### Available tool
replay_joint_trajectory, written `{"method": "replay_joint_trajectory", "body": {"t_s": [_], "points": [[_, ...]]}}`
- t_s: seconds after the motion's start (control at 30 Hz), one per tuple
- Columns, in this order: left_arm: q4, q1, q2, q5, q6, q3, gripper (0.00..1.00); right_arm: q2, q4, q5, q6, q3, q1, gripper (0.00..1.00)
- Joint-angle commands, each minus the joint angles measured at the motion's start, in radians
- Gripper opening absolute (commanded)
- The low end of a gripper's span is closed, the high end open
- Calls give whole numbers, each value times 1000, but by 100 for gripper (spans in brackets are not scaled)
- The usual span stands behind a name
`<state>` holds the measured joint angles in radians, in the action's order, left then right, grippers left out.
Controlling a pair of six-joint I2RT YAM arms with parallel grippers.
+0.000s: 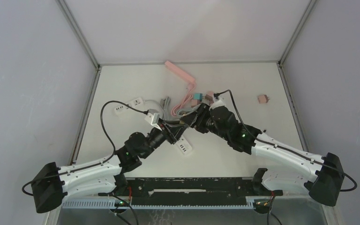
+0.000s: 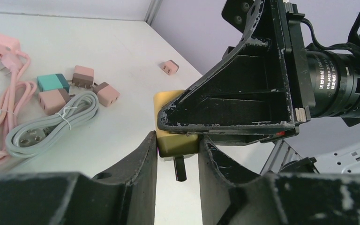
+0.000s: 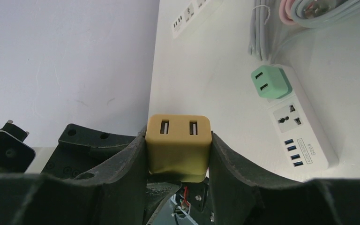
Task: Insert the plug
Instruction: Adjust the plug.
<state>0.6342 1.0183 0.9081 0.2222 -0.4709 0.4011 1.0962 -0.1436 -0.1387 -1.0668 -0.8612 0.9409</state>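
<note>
While the right gripper [image 3: 178, 140] clamps the yellow plug [image 3: 178, 152] by its two sides, the plug hangs above the surface [image 3: 215, 70], between both arms. The right wrist view shows the plug's face with two slots, turned toward that camera. Only the left wrist view shows the dark prong [image 2: 180, 169] at the opposite end, pointing toward the left wrist, and the left gripper [image 2: 177, 152] closed on the same plug.

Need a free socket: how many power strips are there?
3: pink strip at the back, white strip at left, second white strip mid-table. More may be hidden.
</note>
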Motion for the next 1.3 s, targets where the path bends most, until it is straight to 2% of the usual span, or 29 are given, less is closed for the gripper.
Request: {"method": "replay_joint_trajectory", "body": {"t_s": [0.0, 0.2, 0.3, 0.5, 0.63, 0.9, 1.07, 1.27], "points": [[67, -15, -35, 49, 53, -45, 18, -41, 49, 21, 4, 11, 23, 55], [80, -20, -81, -19, 124, -76, 6, -56, 53, 24, 58, 11, 16, 80], [72, -40, -114, -79, 150, -94, 0, -73, 57, 56, 117, 11, -9, 84], [6, -145, -191, -276, 157, -112, 0, -138, 72, 124, 385, 10, -51, 95], [-70, -218, -209, -422, 157, -90, 0, -181, 75, 186, 567, 30, -82, 95], [-116, -326, -214, -655, 149, -47, 0, -299, 165, 492, 993, 153, -166, 99], [-97, -340, -163, -804, 134, 13, 0, -328, 175, 861, 1069, 155, -317, 99], [-97, -340, -117, -915, 129, 67, 0, -265, 139, 1036, 1152, 96, -369, 97]]}}
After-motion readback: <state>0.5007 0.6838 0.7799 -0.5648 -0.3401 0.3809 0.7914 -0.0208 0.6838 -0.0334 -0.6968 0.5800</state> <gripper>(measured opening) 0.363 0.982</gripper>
